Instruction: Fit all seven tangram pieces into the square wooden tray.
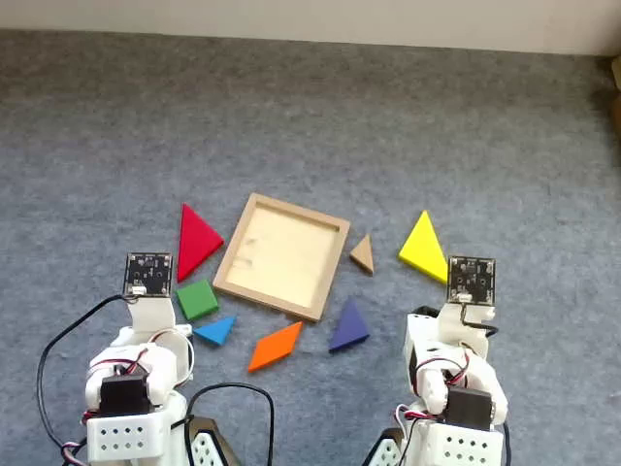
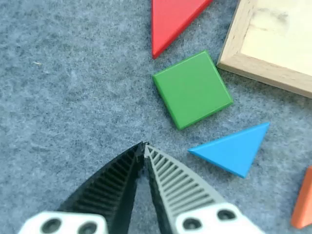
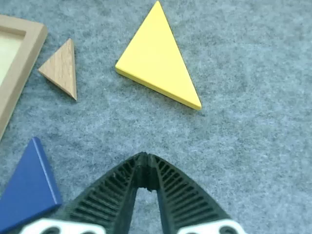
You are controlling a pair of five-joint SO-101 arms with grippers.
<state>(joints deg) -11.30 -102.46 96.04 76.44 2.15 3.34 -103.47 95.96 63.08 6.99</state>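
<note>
Ringing the pale tray (image 1: 267,300) lie seven coloured pieces (image 1: 197,240).

Tray (image 1: 281,255) sits near the middle of the table (image 1: 485,126). Left of it, a big triangle (image 1: 197,240), the square (image 1: 197,299) just before that. Along the tray's front: small triangle (image 1: 215,330), parallelogram (image 1: 276,347), medium triangle (image 1: 348,327). Right: second small triangle (image 1: 363,254), then second big triangle (image 1: 426,247).

A robotics lab bench, it seems: grey felt (image 1: 310,126) under a cabled left arm (image 1: 136,388) and right arm (image 1: 456,388), pale wall (image 1: 310,17) beyond the felt.
</note>
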